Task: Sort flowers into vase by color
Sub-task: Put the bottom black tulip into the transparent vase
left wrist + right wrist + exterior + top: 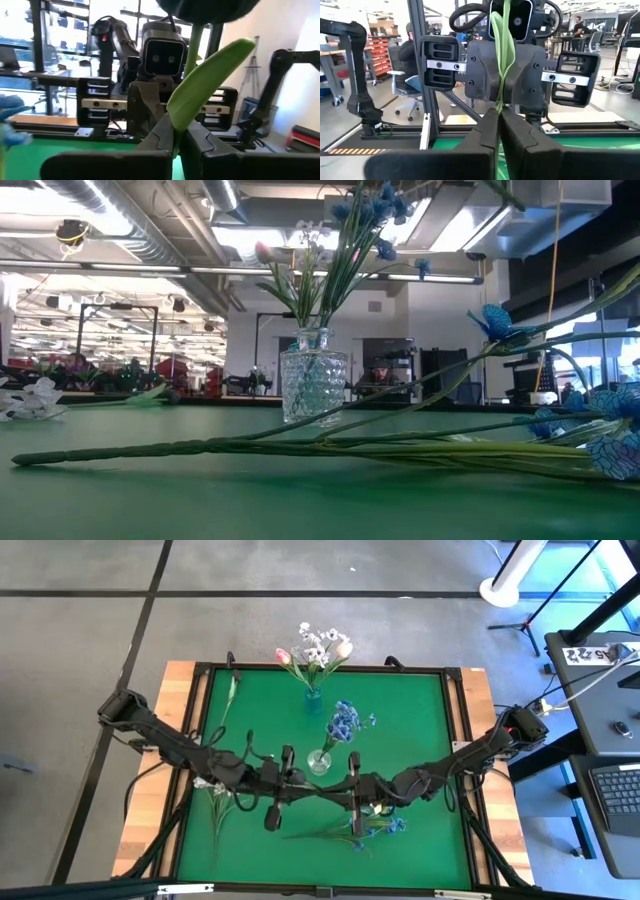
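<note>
The sorting is partly done. On the green tabletop [400,720] two vases already carry flowers. The far vase [313,700] holds a mixed bunch of white blossoms [320,643] and pink tulip buds [284,656], so by color it does not look fully sorted yet. The clear glass vase [319,762] near the middle holds only blue blossoms [344,722], and this one seems correct.

Some flowers are left. One stem with a pale bud [228,700] lies at the far left edge of the tabletop. A white spray [213,792] lies at the left side, near the left arm. A blue spray [375,828] lies flat near the front edge, right of the middle; in the low view its long stems stretch across the mat in front of the glass vase.

Both arms meet high above the middle of the tabletop, facing each other. The left pincer [178,142] is closed on a green stem with a leaf [207,80]. The right pincer [499,125] is also closed on a thin green stem [502,45]. I judge that this may be one flower passing between the two arms, but I cannot tell its color here.
</note>
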You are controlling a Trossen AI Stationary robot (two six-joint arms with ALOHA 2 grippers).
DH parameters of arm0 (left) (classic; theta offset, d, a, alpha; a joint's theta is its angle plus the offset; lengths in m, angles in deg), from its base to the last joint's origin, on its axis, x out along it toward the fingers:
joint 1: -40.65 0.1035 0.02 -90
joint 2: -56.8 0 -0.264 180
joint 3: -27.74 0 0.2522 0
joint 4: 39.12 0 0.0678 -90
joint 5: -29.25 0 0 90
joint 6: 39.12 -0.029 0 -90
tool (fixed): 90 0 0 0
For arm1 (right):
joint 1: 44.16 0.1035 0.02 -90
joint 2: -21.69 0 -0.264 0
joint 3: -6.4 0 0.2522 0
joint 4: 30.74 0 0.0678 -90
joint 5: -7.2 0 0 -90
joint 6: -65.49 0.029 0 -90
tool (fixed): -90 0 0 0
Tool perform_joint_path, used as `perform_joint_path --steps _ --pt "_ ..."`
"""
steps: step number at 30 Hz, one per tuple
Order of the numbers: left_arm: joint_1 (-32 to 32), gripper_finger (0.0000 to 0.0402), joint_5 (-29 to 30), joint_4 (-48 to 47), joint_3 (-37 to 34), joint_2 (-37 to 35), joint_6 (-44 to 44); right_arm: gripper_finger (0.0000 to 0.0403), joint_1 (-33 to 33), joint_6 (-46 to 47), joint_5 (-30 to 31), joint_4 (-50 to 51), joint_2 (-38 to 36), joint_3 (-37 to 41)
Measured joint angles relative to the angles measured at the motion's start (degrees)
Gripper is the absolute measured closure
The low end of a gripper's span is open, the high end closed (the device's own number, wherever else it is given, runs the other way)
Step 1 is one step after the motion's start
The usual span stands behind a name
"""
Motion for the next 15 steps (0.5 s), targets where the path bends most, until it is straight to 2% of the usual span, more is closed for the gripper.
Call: perform_joint_path --steps 5,8,13,15 --pt "-1.9 0.0398 7.7 -4.8 0.0 -2.7 -1.6 0.0339 0.4 -2.8 0.3 1.7 -1.0 0.0" --pt "-3.1 0.0399 12.3 -8.6 0.0 -4.8 -1.7 0.0296 0.7 -3.0 -0.4 3.3 -3.3 0.0" --pt "-4.6 0.0399 15.5 -13.6 0.0 -7.5 -1.8 0.0218 0.6 -3.0 -0.6 6.8 -6.3 0.0" --pt "-5.4 0.04 19.2 -17.4 0.0 -8.9 -1.9 0.0193 0.9 -3.0 -0.5 9.3 -8.3 0.0"
